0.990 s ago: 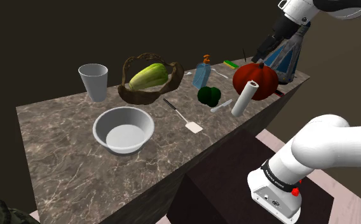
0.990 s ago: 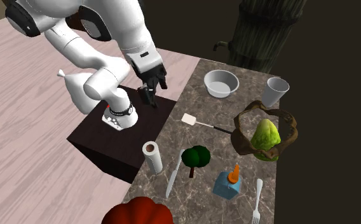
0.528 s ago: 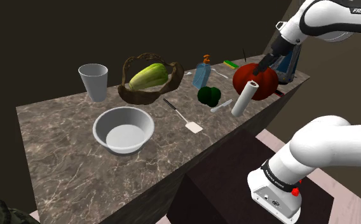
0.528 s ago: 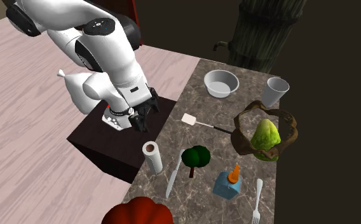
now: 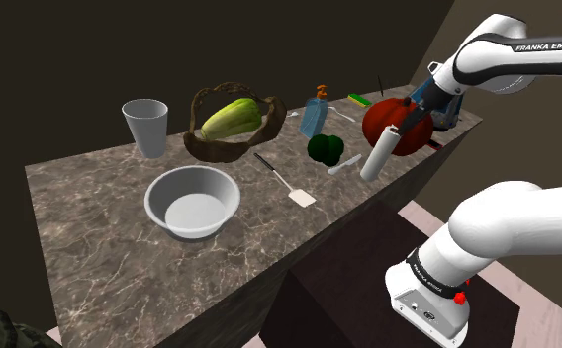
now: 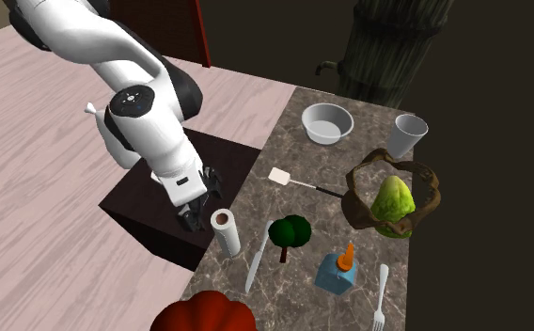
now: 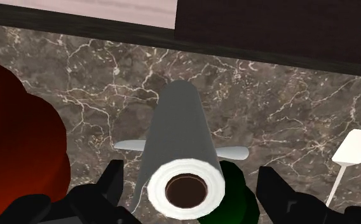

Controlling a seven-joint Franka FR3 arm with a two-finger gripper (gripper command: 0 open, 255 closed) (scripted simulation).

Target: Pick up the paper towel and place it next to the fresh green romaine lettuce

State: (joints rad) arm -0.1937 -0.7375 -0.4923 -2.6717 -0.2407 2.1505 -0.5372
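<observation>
The paper towel (image 5: 379, 151) is a white roll standing upright near the table's edge, beside a red pumpkin (image 5: 377, 119). My gripper (image 5: 408, 116) hovers just above the roll's top. In the wrist view the roll (image 7: 180, 143) rises between my open gripper (image 7: 190, 175) fingers, and neither finger touches it. In the second exterior view my gripper (image 6: 202, 204) sits right beside the roll (image 6: 225, 231) at the table's edge. The yellow-green lettuce (image 5: 232, 117) lies in a dark woven basket (image 5: 213, 148) across the table, and the lettuce (image 6: 393, 199) also shows in the second exterior view.
A dark green vegetable (image 5: 326, 148), a knife (image 5: 344, 164) and a blue bottle (image 5: 315, 115) lie between roll and basket. A spatula (image 5: 287, 181), a grey bowl (image 5: 192, 201) and a cup (image 5: 146, 127) stand farther along. The stand (image 6: 152, 202) sits below the table's edge.
The arm has swung down from high above the stand, bringing the open gripper to just over the top of the paper towel roll. The roll has not moved.
</observation>
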